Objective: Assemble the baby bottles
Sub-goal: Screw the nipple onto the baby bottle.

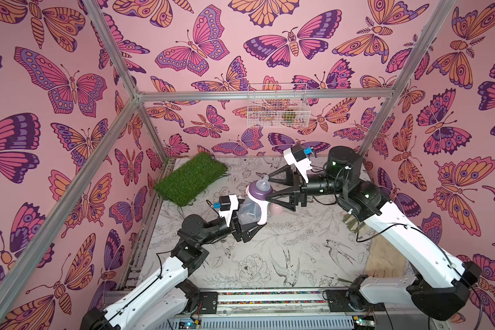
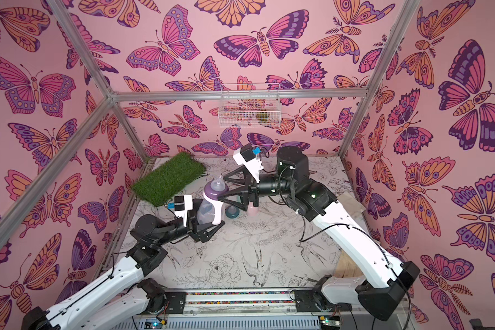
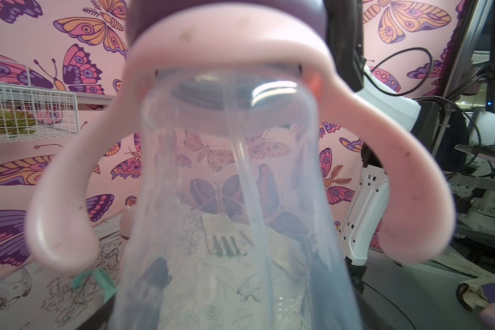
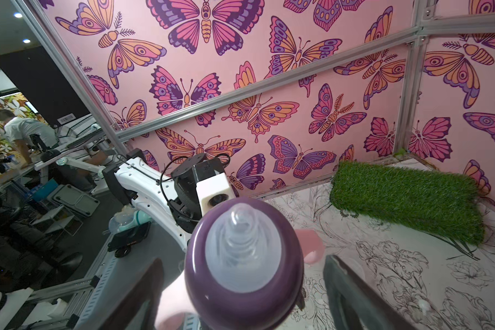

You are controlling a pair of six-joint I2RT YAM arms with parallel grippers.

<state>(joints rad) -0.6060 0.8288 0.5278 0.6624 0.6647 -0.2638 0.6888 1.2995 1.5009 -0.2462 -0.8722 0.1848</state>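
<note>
Only the right wrist view shows the bottle (image 4: 235, 297) nipple (image 4: 242, 248) head-on.

Top cams overhead; wrist cams close on bottle (image 3: 226, 171).

The left gripper (image 2: 205, 225) grips the tilted bottle (image 2: 205, 210) by its base. The right gripper (image 2: 223, 187) straddles its purple collar (image 2: 214, 191), jaws spread. A teal ring (image 2: 232, 212) lies just beside on the table (image 2: 269, 243).
</note>
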